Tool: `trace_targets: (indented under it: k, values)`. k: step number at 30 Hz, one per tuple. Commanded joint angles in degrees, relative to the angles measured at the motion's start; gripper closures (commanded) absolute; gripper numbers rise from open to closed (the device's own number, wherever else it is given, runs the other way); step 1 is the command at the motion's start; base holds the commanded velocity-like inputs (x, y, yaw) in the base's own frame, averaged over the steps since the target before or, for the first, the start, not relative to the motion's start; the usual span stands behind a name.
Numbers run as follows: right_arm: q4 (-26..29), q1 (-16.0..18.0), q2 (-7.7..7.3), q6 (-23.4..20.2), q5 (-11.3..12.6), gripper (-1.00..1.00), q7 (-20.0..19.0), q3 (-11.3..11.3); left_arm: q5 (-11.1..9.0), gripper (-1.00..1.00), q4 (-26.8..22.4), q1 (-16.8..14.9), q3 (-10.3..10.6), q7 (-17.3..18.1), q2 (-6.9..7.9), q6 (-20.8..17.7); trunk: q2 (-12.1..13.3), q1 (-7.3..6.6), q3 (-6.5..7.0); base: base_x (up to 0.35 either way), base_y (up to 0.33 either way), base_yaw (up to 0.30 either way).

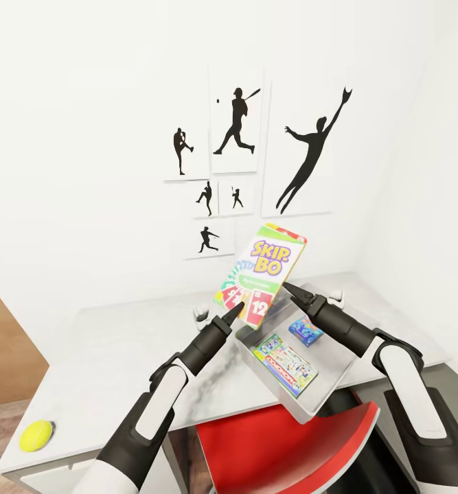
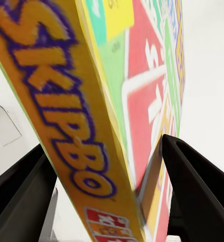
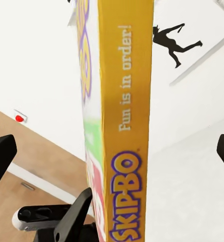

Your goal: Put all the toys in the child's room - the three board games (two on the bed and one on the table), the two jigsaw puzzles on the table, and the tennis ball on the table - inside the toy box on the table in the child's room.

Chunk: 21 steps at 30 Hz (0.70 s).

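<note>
Skip-Bo box [image 1: 261, 273] stands above the toy box [image 1: 338, 374], pinched by the left gripper [image 1: 234, 310]. Left wrist: fingers [image 2: 195, 191] squeeze its edge. Right wrist: right gripper [image 3: 112, 161] spread wide (clear). Next, I judge: lower, release.

Bright, even, soft light; shadows are faint. The Skip-Bo box [image 2: 86, 116] looks blurred in the left wrist view.
</note>
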State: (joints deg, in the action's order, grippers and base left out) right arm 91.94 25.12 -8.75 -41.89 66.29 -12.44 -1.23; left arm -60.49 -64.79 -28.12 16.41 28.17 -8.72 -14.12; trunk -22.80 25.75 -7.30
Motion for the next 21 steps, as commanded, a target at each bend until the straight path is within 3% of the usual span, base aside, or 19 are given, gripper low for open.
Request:
trace_targets:
  k: [1,9,21]
  values:
    - [0.0,0.1,-0.06,-0.3,-0.1,-1.0,-0.21,-0.1,-0.58,1.0,0.05,-0.06,0.08,-0.06,-0.02,-0.63,-0.12,0.03,-0.12,0.0,0.0,0.0]
    - [0.0,0.35,-0.41,-0.28,-0.12,-1.0,-0.22,-0.16,-0.64,1.0,0.79,-0.27,2.96,-0.75,-0.08,-0.89,-0.12,0.03,-0.12,0.0,0.0,0.0]
    - [0.0,0.74,-0.49,-0.22,-1.02,-1.0,-0.29,-0.22,-0.67,1.0,1.11,-0.49,3.93,-0.99,-0.21,-0.82,-0.12,0.03,-0.12,0.0,0.0,0.0]
